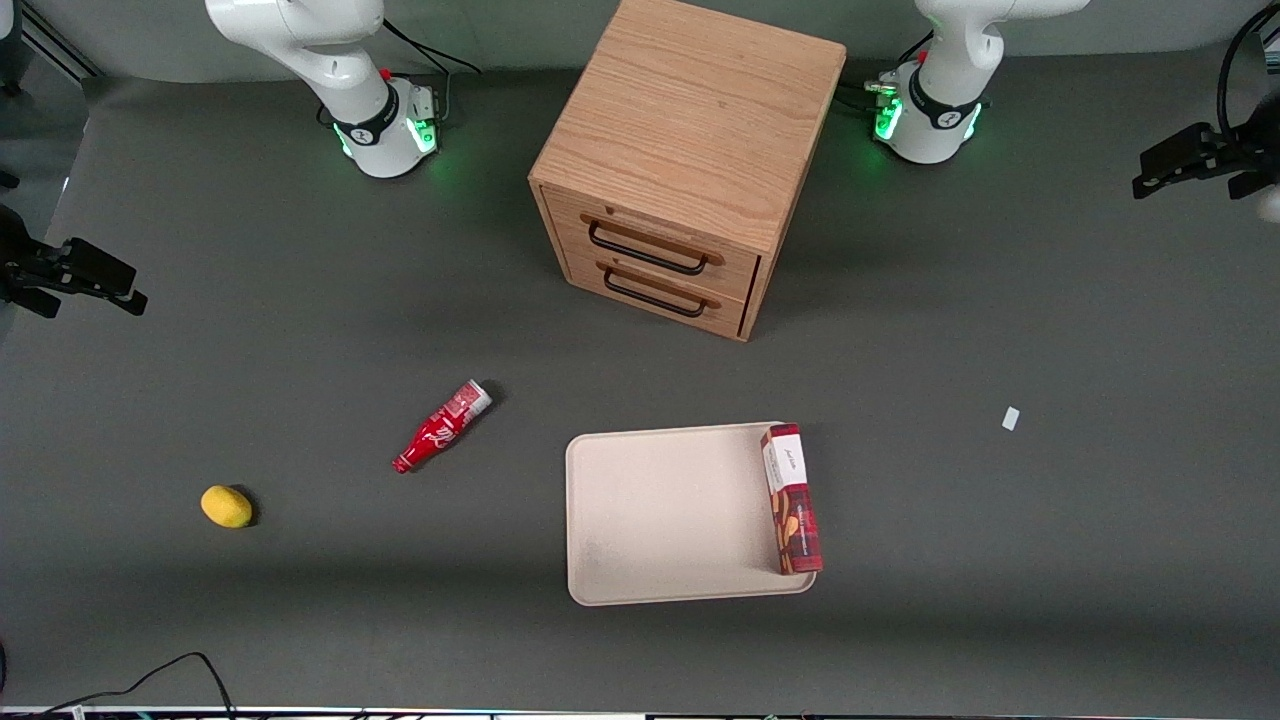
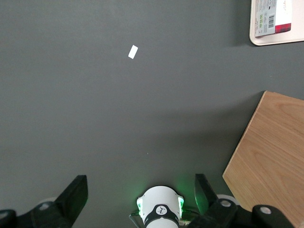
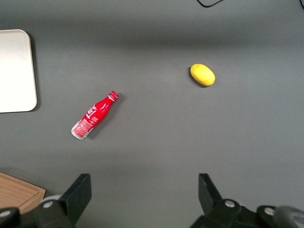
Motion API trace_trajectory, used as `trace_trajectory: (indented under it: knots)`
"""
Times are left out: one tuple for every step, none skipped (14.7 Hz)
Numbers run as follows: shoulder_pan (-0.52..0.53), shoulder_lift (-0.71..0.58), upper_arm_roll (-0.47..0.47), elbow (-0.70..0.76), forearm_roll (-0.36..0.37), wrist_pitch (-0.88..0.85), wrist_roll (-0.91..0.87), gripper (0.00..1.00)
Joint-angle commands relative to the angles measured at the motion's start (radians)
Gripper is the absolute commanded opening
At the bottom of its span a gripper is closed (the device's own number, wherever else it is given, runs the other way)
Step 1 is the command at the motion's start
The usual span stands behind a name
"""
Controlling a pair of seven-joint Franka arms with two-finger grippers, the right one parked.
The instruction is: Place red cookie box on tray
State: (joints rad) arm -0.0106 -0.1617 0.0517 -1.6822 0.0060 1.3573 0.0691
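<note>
The red cookie box [image 1: 792, 500] lies flat on the beige tray [image 1: 670, 510], along the tray's edge toward the working arm's end, with its white end pointing at the cabinet. In the left wrist view only the box's white end [image 2: 270, 16] and a corner of the tray [image 2: 280, 40] show. My gripper [image 1: 1150, 180] is raised at the working arm's end of the table, well away from the tray. Its fingers [image 2: 71, 194] stand wide apart around nothing, so the gripper [image 2: 140, 194] is open.
A wooden two-drawer cabinet [image 1: 690, 150] stands farther from the camera than the tray. A small red bottle [image 1: 442, 426] and a yellow lemon [image 1: 226, 506] lie toward the parked arm's end. A small white scrap [image 1: 1010, 418] lies on the mat between tray and gripper.
</note>
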Motion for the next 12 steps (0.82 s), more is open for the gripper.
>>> trace_trajectory:
  knots:
    - [-0.012, -0.050, 0.014, -0.063, 0.000, 0.036, 0.014, 1.00]
    - [-0.012, -0.048, 0.016, -0.065, 0.003, 0.042, 0.014, 1.00]
    - [-0.014, -0.041, 0.014, -0.063, 0.003, 0.048, 0.012, 1.00]
    - [-0.015, -0.032, 0.013, -0.056, 0.003, 0.051, 0.012, 1.00]
    - [-0.017, -0.013, 0.005, -0.038, 0.003, 0.051, 0.011, 1.00]
    - [-0.017, 0.007, -0.007, -0.009, 0.003, 0.045, 0.009, 1.00]
    - [-0.017, 0.022, -0.013, 0.016, 0.003, 0.033, 0.011, 1.00]
    - [-0.017, 0.028, -0.016, 0.030, 0.003, 0.028, 0.017, 1.00]
    - [-0.017, 0.030, -0.016, 0.036, 0.002, 0.026, 0.017, 1.00]
    - [-0.016, 0.030, -0.015, 0.045, 0.002, 0.026, 0.017, 1.00]
    - [-0.016, 0.030, -0.015, 0.050, 0.002, 0.026, 0.018, 1.00]
    - [-0.016, 0.030, -0.015, 0.050, 0.003, 0.026, 0.018, 1.00]
